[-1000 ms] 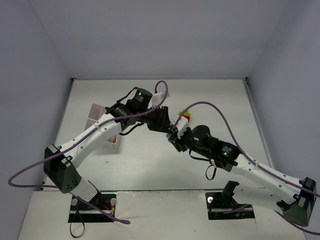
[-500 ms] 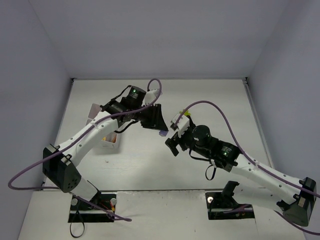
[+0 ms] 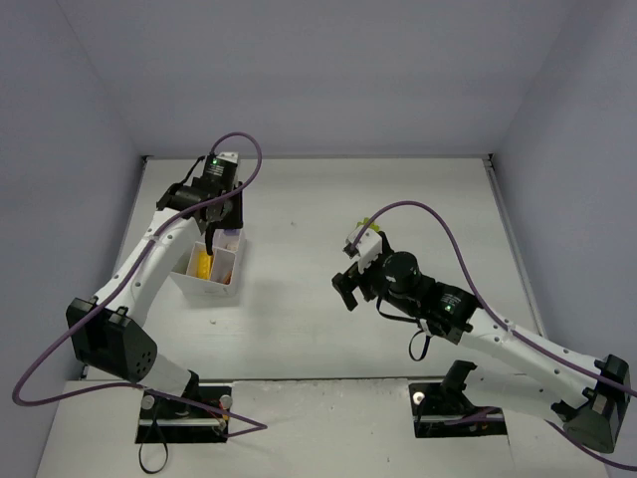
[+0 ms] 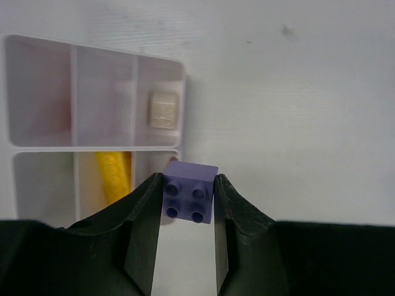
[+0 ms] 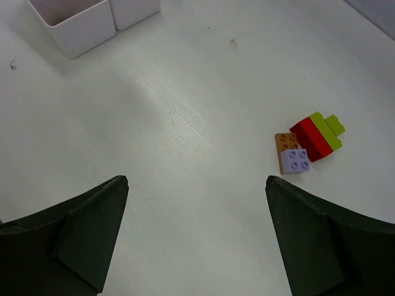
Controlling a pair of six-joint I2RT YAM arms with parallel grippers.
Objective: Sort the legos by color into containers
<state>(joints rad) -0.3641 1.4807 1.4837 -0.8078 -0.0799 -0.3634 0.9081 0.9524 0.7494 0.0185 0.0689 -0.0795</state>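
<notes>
My left gripper [image 4: 189, 203] is shut on a lilac lego [image 4: 190, 196], held studs toward the camera high above the right side of the white tray [image 4: 92, 148]. From above, the left gripper [image 3: 221, 227] hangs over the tray [image 3: 204, 291]. A beige lego [image 4: 164, 110] lies in one far cell and a yellow lego [image 4: 113, 176] in a near cell. My right gripper [image 5: 194, 185] is open over bare table. To its right lies a cluster of an orange-brown lego [image 5: 284, 143], a second lilac lego [image 5: 295, 161], a red lego [image 5: 311, 140] and a green lego [image 5: 327, 128].
The right arm [image 3: 438, 304] covers most of the cluster from above; only a yellow-green bit [image 3: 366, 223] shows. A corner of the tray [image 5: 92, 21] sits at the top left of the right wrist view. Grey walls close in the table on three sides.
The left arm swung left from the middle of the table to the tray, carrying the lilac lego. The right gripper opened and stayed almost where it was.
</notes>
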